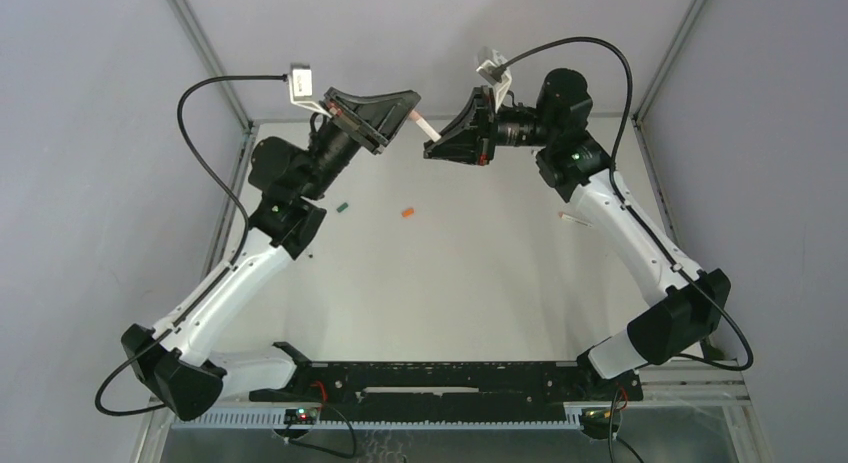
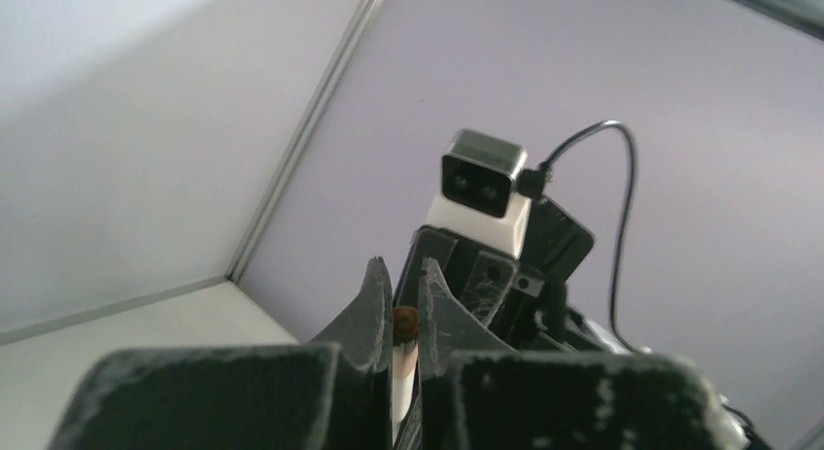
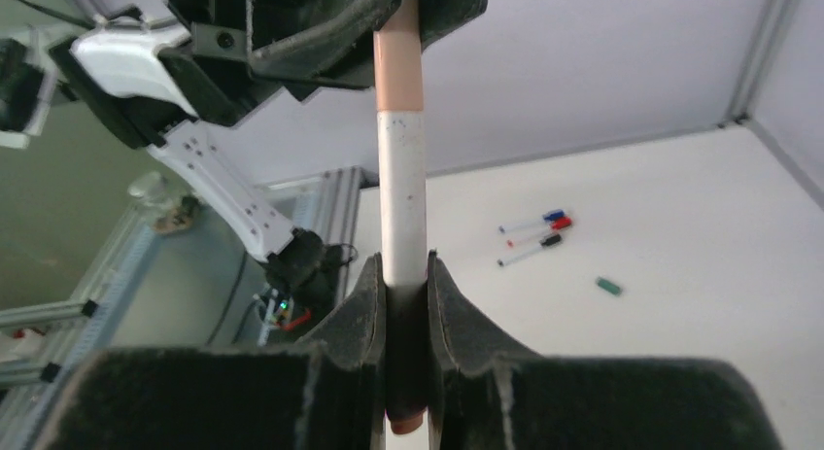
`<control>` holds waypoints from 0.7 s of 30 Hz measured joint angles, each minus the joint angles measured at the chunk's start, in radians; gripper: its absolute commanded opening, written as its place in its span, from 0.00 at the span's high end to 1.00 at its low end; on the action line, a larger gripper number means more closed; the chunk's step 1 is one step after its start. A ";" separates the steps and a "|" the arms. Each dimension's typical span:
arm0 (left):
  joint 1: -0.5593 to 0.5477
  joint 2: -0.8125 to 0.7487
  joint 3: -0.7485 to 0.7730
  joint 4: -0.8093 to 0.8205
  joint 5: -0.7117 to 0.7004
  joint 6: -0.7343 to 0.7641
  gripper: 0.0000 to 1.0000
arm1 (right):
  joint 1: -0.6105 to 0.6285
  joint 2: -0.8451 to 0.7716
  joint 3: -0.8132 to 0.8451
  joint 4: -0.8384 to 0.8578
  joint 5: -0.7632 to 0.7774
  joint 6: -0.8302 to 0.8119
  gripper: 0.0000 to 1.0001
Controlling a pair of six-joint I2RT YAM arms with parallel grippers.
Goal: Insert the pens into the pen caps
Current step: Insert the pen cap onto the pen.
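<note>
Pen (image 3: pixel 402 197) pinched by white barrel in right hand (image 3: pixel 403 275), raised well above table (image 1: pixel 450 283), lined up end to end with pinkish cap (image 3: pixel 399 71) clamped tight in left hand (image 2: pixel 403 280). Opposed grips, presumably for straight axial push; cap apparently over tip already, seating uncertain.
</note>
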 measured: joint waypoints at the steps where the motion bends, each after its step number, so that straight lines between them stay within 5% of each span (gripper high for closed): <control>1: 0.000 0.001 0.011 -0.026 0.000 0.013 1.00 | 0.000 0.000 0.017 -0.039 0.016 -0.035 1.00; 12: 0.003 0.071 0.121 -0.237 -0.137 0.060 1.00 | 0.080 0.036 0.123 -0.346 0.345 -0.205 1.00; 21: 0.034 0.043 -0.021 -0.108 -0.090 0.016 0.96 | 0.069 0.100 0.091 -0.348 0.231 -0.077 1.00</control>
